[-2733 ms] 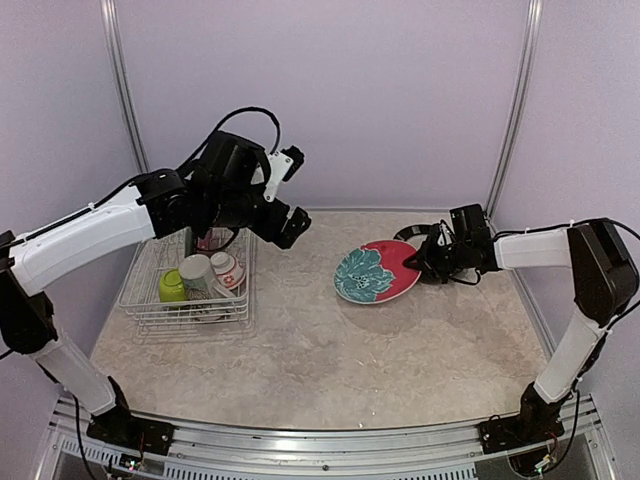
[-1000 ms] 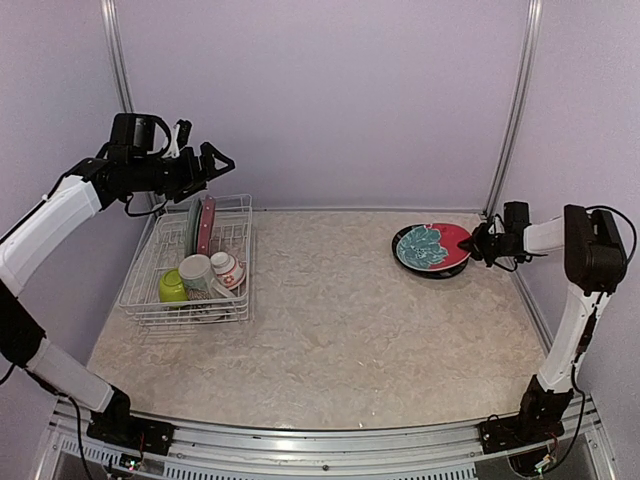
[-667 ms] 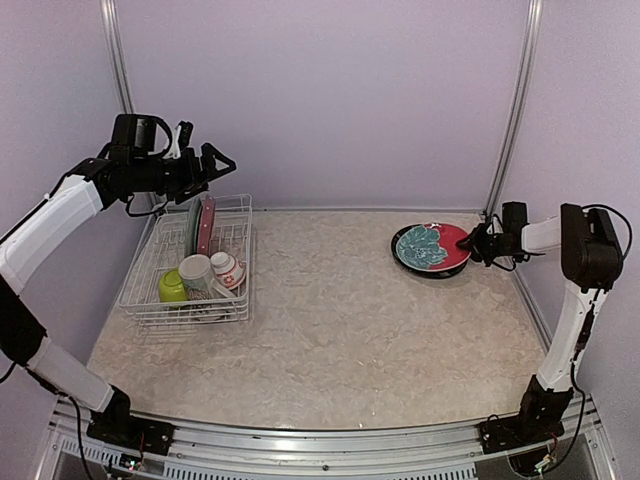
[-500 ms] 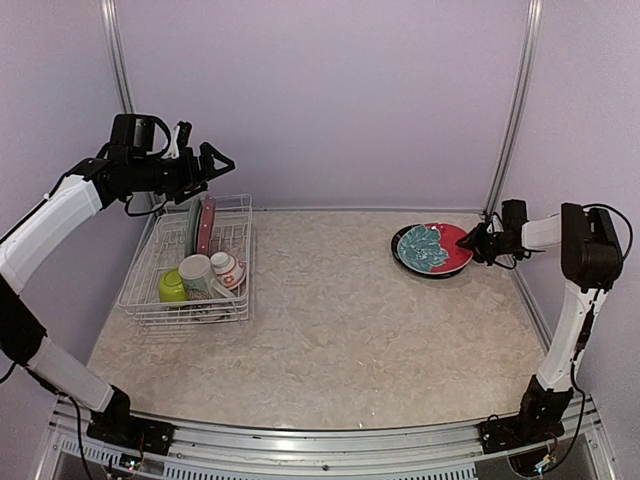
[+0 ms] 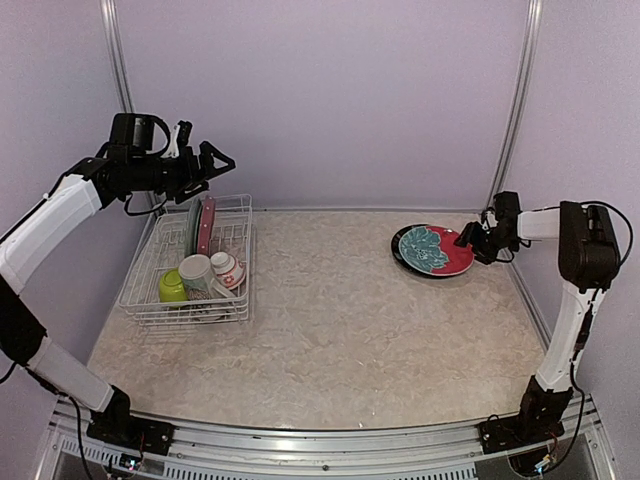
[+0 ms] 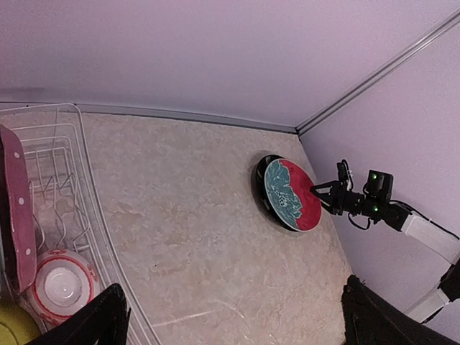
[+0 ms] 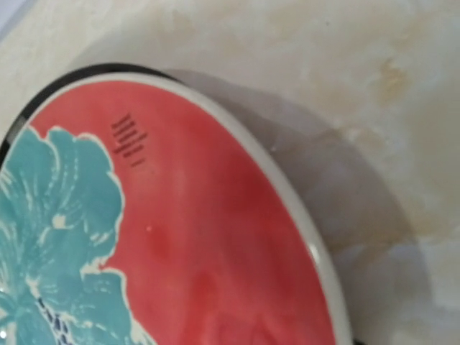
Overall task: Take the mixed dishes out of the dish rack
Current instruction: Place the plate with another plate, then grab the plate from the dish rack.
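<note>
Left gripper (image 5: 215, 160) wide open, empty, above the rack's (image 5: 140, 300) far end. Right gripper (image 5: 468, 240) parted, holding nothing, just beside the red plate (image 5: 440, 252), flat on a black plate (image 5: 399, 248) at the surface's (image 5: 330, 330) far right. In the rack: two upright plates (image 5: 200, 225), mug (image 5: 196, 272), green bowl (image 5: 172, 287), small bowl (image 5: 226, 268).

Red plate (image 5: 437, 250) with teal flower

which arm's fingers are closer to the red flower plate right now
Right. The right fingers are right at the red flower plate, by its right rim. The left fingers are far across the table, raised above the far end of the dish rack.
</note>
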